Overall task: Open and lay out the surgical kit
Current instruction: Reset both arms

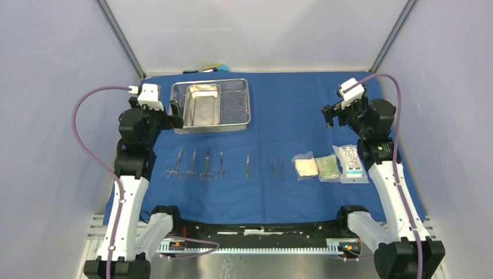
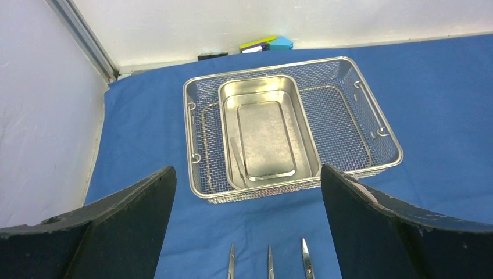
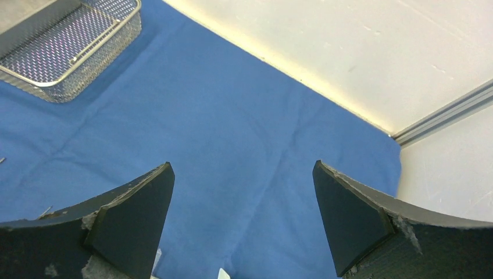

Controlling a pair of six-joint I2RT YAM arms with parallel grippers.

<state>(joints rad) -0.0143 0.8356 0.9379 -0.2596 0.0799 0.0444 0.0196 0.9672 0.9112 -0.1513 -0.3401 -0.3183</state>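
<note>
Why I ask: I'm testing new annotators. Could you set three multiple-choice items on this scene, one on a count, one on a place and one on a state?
1. How many clear packets lie on the blue cloth?
A. one
B. three
C. five

2. Where is the steel pan?
A. inside the wire-mesh tray, in its left part
B. on the cloth beside the tray
C. upside down at the cloth's near edge

3. What state is the left gripper in?
A. shut on the pan
B. shut, empty
C. open, holding nothing

Answers:
1 B: three packets lie in a row at the cloth's right.
2 A: the mesh walls surround the pan in both the top and left wrist views.
3 C: its fingers stand wide apart with nothing between them.
</note>
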